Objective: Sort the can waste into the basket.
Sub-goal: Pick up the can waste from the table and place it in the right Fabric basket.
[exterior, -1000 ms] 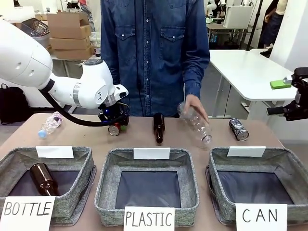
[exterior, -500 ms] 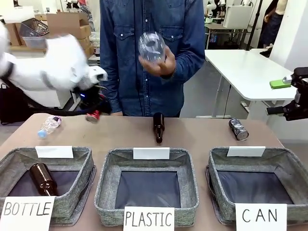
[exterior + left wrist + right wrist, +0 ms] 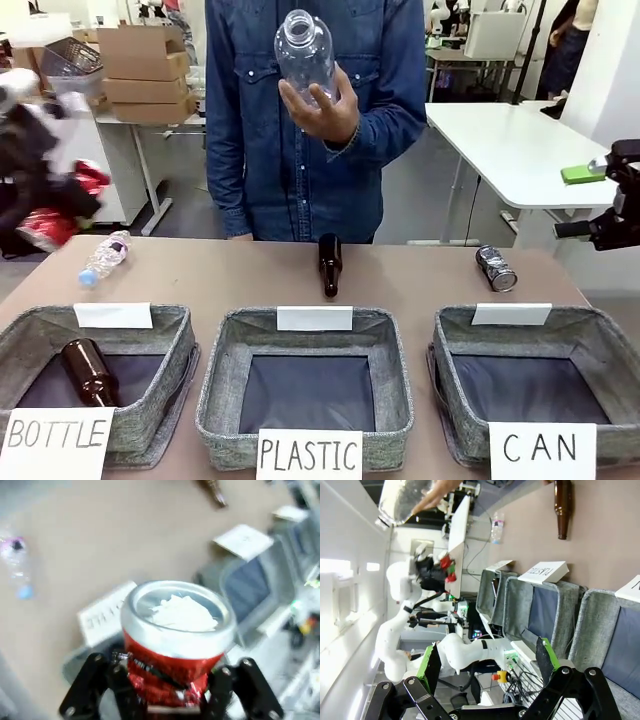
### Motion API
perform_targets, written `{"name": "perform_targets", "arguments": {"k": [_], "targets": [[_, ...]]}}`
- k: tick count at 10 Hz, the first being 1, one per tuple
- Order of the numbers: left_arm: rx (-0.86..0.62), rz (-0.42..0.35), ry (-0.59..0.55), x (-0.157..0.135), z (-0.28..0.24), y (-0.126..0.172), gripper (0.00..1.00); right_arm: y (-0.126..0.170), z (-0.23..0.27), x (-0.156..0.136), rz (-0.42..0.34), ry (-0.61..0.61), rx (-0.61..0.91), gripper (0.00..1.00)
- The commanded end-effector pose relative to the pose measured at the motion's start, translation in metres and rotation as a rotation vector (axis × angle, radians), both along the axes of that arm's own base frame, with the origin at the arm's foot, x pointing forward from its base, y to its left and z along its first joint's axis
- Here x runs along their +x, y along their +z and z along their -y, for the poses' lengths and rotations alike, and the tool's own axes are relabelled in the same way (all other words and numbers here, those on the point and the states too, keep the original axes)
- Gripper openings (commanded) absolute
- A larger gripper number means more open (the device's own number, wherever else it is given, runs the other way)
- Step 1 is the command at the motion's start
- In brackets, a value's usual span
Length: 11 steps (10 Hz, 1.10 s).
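CAN basket point(image 3: 462, 420) sits at the table's point(image 3: 420, 285) near right corner, with the grey can point(image 3: 496, 268) lying just behind it toward the far edge. Raised near the left edge, the left gripper point(image 3: 170, 690) is clamped on the red can point(image 3: 175, 630); the right gripper point(image 3: 487, 655) hangs by the right edge, fingers apart. Beyond the far edge a person's hand point(image 3: 325, 105) holds up a clear bottle point(image 3: 303, 50).

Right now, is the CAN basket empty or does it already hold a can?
Empty: the CAN basket shows bare dark lining. The grey can rests on the table behind it; the left gripper holds the red can.
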State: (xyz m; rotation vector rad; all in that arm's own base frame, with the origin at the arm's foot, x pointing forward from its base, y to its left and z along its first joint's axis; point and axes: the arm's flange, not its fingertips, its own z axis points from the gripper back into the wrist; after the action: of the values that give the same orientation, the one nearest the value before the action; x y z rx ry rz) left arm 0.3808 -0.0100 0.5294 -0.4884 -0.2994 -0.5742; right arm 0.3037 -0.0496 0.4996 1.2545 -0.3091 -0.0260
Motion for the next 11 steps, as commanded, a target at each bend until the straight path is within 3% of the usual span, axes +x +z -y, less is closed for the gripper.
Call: {"name": "perform_targets", "arguments": {"k": [1, 3, 5, 6, 7, 11], "targets": [[-0.026, 0.084, -0.224, -0.071, -0.014, 0.018, 0.0, 0.001, -0.001, 0.003, 0.034, 0.004, 0.016, 1.0], [-0.031, 0.201, -0.402, -0.122, -0.011, 0.023, 0.0, 0.001, -0.001, 0.003, 0.034, 0.004, 0.016, 1.0], [-0.123, 0.184, -0.672, -0.139, -0.014, 0.031, 0.0, 0.001, -0.001, 0.003, 0.034, 0.004, 0.016, 1.0], [-0.188, 0.119, -0.729, -0.133, -0.014, 0.034, 0.0, 0.001, -0.001, 0.003, 0.034, 0.004, 0.016, 1.0], [-0.055, 0.2, -0.546, -0.147, -0.004, 0.034, 0.0, 0.001, -0.001, 0.003, 0.034, 0.004, 0.016, 1.0], [-0.055, 0.2, -0.546, -0.147, -0.004, 0.034, 0.0, 0.001, -0.001, 0.003, 0.034, 0.004, 0.016, 1.0]]}}
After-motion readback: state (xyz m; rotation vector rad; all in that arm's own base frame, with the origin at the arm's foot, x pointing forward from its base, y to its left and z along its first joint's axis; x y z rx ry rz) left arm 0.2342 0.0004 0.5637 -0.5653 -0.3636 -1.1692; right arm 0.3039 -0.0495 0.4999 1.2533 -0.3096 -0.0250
